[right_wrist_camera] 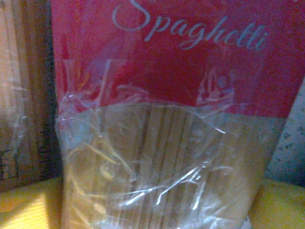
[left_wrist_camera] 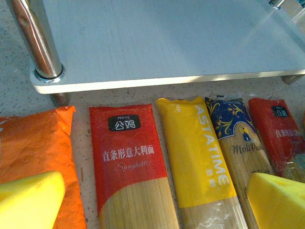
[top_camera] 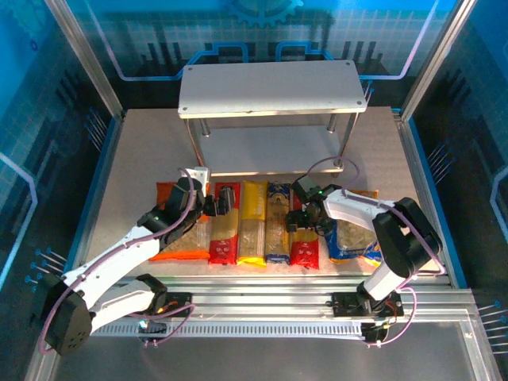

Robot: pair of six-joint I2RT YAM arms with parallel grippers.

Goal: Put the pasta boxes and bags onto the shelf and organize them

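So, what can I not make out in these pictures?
Blue bag: top view, partly under the right arm.
Orange bag: top view, partly under the left arm.
Red pack: right wrist view, blurred, ends cut off.
Right jaws: whether they grip it; pads cut off at the bottom edge.

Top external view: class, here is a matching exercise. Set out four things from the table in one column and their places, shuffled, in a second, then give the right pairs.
Things
1. orange bag
2. yellow pack
3. blue bag
4. shelf

Places
A. right end of the row
B. behind the row, at the far side
C. left end of the row
D. between a red pack and the dark blue pack

Pairs: 1-C, 2-D, 3-A, 4-B
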